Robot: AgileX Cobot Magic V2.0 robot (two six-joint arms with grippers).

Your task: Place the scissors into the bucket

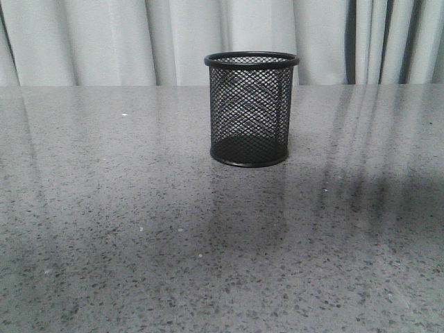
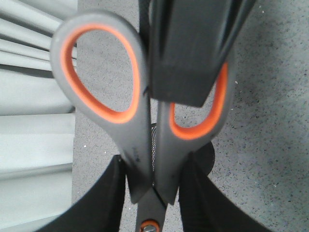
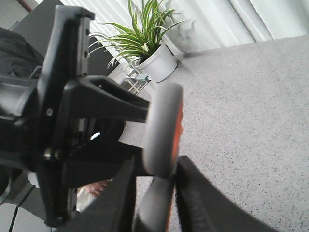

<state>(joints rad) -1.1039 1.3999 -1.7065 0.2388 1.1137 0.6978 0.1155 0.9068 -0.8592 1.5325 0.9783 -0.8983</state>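
Observation:
The bucket (image 1: 251,111), a black wire-mesh cup, stands upright at the middle back of the table. The front view shows no scissors and no gripper. In the left wrist view the scissors (image 2: 140,145) are in the air with their grey, orange-lined handles up. My left gripper (image 2: 154,164) is shut on them just above the reddish pivot. A black finger (image 2: 186,53) of my right gripper lies across one handle loop. Part of the bucket (image 2: 208,157) shows behind. In the right wrist view my right gripper (image 3: 155,166) clasps a handle loop of the scissors (image 3: 161,125) seen edge-on.
The speckled grey table (image 1: 104,243) runs back to a pale curtain (image 1: 104,41). In the right wrist view my left arm's black body (image 3: 72,125) fills the side beside the scissors. A potted plant (image 3: 154,53) stands beyond the table edge.

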